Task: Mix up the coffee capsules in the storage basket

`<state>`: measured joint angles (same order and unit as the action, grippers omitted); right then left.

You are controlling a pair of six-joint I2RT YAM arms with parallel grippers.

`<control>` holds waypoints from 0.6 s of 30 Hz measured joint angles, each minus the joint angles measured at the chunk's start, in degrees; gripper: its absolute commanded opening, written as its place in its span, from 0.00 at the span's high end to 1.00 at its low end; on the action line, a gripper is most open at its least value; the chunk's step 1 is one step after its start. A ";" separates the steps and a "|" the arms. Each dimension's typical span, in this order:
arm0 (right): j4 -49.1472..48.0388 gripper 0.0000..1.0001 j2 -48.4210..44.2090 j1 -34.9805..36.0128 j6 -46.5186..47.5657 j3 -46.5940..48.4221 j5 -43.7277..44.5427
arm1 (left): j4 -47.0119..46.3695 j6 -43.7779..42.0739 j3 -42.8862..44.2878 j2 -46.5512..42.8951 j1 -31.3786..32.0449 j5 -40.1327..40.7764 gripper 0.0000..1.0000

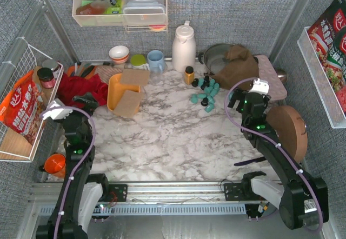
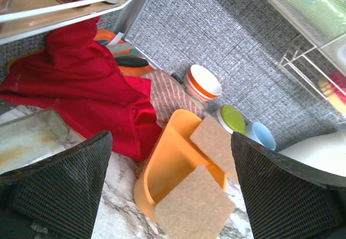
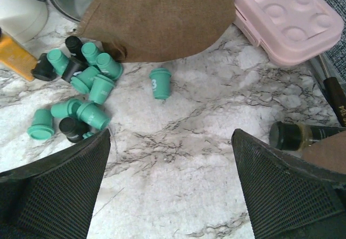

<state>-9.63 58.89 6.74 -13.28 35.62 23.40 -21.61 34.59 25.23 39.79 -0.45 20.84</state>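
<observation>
Left gripper hung jaws apart, storage basket just ahead, right gripper likewise spread, coffee capsules lay ahead-left of it.

**A:** What lies on the marble desk?

**B:** The coffee capsules are heaped at the left. Most are teal and a few black, some on end and some tipped over. One lone teal capsule sits apart to their right, with a white mark on it.

**A:** And behind them?

**B:** A brown cloth, its edge just above the heap, with a pink moulded tray just beside it. A dark-capped bottle lies on its side at the right edge.

**A:** The right gripper?

**B:** Its jaws stand wide apart over bare marble, the heap just past one of them.
</observation>
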 measured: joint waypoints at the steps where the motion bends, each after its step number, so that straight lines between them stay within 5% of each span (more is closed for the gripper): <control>1: 0.55 0.01 0.00 0.33 -0.09 0.44 0.04 | 1.11 0.92 -0.09 -0.81 -0.13 -0.07 0.01; 18: 4.68 0.01 5.62 6.71 2.97 6.01 -8.87 | 28.20 4.81 17.97 20.92 2.36 -10.95 0.01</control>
<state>-4.95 64.51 13.45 -10.31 41.63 14.52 6.59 39.40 43.20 60.71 1.91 9.89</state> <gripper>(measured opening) 0.992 0.992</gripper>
